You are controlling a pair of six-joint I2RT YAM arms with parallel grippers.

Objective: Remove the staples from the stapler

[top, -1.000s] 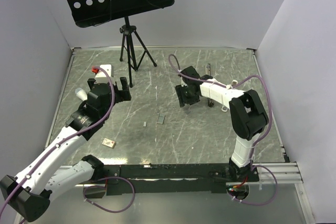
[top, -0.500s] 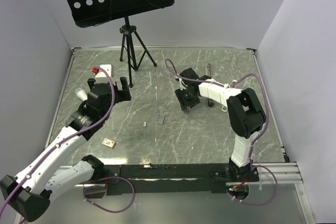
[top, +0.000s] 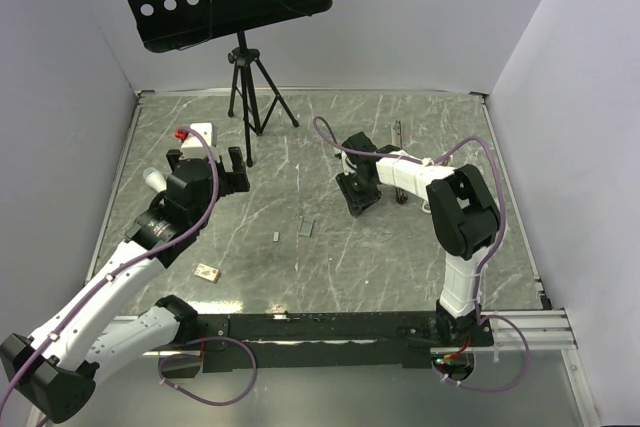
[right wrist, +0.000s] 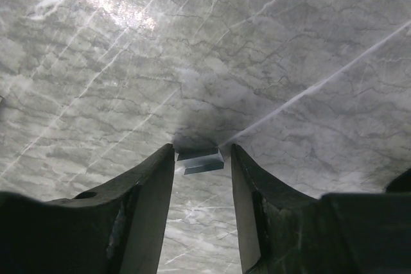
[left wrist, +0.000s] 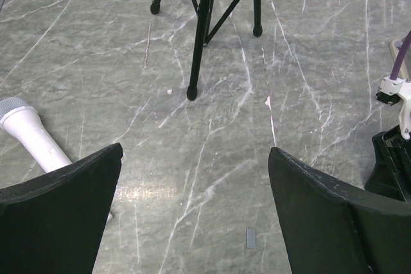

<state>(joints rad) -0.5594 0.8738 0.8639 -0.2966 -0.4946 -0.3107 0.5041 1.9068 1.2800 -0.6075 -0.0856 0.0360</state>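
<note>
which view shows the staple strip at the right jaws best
Right wrist: the staple strip sits close up between the right gripper jaws. Top external hides it under that gripper. Left wrist doesn't show it.

Two staples [top: 306,227] lie mid-table, between the left pincer [top: 228,169] and right pincer [top: 358,197].

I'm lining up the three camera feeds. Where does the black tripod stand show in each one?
Top external: the tripod stand is at the far edge of the table, left of centre.
Left wrist: top centre, its legs spread on the marble.
Right wrist: not in view.
Shared landmark: the white microphone lies left of the stand in the top external view and at the left edge in the left wrist view.
</note>
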